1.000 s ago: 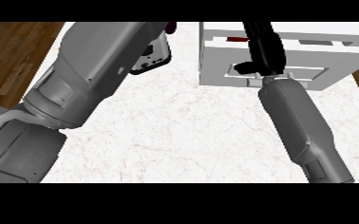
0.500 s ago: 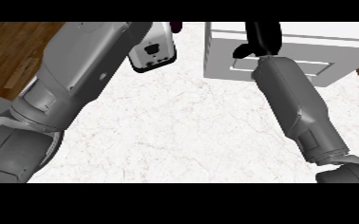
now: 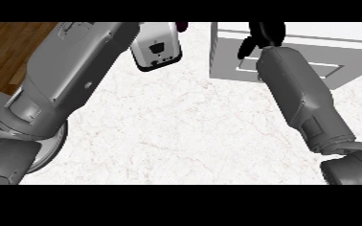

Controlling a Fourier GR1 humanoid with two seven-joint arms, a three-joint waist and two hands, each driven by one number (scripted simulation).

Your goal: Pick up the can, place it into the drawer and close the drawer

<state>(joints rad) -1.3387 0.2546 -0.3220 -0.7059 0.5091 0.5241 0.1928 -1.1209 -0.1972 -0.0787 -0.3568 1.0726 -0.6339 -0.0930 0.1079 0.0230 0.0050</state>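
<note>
Since a second ago the red can seen by the right hand (image 3: 263,34) has gone from sight, and the drawer (image 3: 233,52) front shows plain grey with a recessed panel; the view has shifted so the right forearm sits higher; the can cannot be seen now, so where it lies cannot be told; the right hand is black, at the drawer's top edge, thumb hanging down over the front, how far open cannot be told; the left hand is by a white appliance on the marble counter (image 3: 176,124), its fingers hidden.
</note>
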